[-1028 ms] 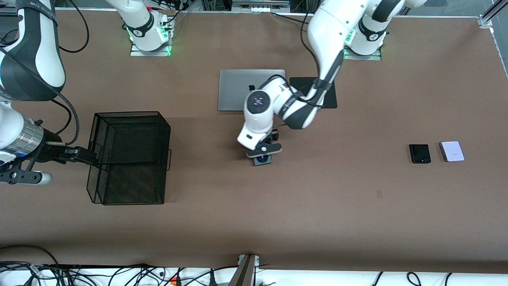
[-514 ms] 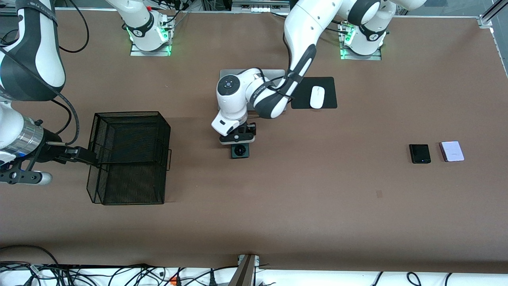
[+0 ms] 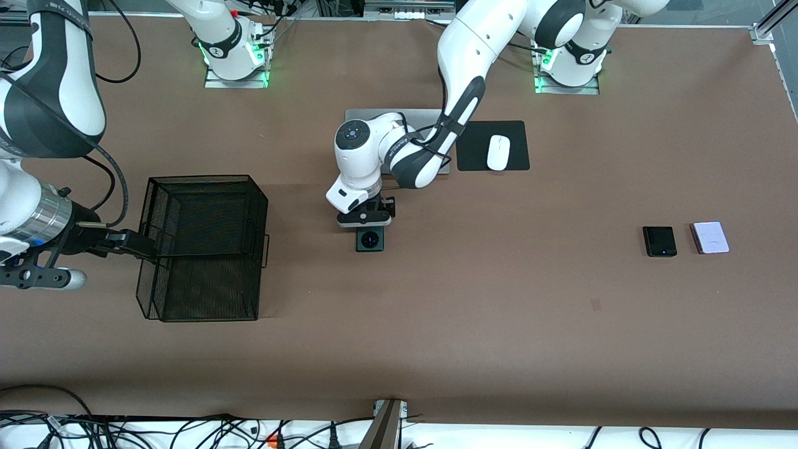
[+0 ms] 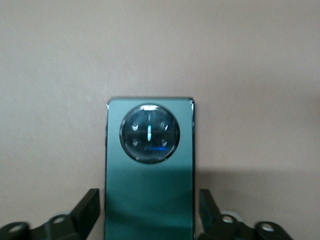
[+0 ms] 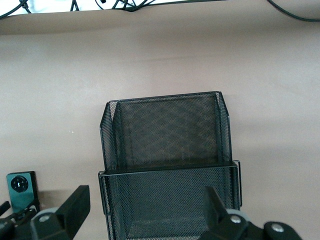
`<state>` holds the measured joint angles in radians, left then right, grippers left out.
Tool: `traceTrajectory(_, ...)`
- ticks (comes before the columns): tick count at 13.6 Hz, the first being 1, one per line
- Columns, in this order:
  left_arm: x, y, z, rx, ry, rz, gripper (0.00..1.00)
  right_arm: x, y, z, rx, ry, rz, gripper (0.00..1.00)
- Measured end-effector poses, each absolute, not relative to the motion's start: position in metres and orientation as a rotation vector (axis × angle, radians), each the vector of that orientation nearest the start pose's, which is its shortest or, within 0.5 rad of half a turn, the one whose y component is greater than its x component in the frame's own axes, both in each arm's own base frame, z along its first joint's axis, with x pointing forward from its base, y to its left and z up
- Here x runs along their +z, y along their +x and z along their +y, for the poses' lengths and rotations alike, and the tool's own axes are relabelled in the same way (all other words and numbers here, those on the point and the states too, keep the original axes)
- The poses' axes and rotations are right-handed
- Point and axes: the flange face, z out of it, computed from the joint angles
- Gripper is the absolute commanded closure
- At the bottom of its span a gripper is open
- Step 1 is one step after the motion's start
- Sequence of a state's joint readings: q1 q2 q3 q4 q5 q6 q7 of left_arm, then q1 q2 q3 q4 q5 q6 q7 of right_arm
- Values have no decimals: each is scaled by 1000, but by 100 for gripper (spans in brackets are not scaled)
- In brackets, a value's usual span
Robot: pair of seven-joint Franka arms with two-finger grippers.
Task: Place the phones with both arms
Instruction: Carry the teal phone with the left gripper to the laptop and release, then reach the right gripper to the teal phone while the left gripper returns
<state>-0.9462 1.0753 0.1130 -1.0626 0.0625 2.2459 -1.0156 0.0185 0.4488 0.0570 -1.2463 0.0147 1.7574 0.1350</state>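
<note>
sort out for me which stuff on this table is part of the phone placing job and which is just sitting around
Part of the job:
- dark-green phone, between the left gripper's fingers
- black phone and pale-lilac phone, side by side toward the left arm's end
- right gripper at the black mesh basket

Just lying about:
- grey laptop
- white mouse on its black pad

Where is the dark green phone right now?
The green phone is mid-table between the fingers of the left end effector, nearer the front camera than the laptop, between the mesh basket and the black phone.
</note>
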Motion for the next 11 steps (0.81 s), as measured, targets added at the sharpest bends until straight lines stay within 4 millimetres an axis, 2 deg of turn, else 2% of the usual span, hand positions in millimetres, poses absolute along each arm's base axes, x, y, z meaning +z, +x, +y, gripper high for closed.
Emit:
traceTrajectory(3,204,527,-592,-350,-3129,-166,0,514,694,43,-63,-3096,110,0)
traceTrajectory(6,240,554,-570,-365,-3123,-245,0,513,694,43,-59,-3097,110,0)
traceTrajectory(9,281,585,-522,-308,-3078,-327,0,513,693,47,-48,-3097,102,0)
traceTrajectory(11,293,596,-479,-252,-3045,-384,0,507,689,54,9,-3098,83,0)
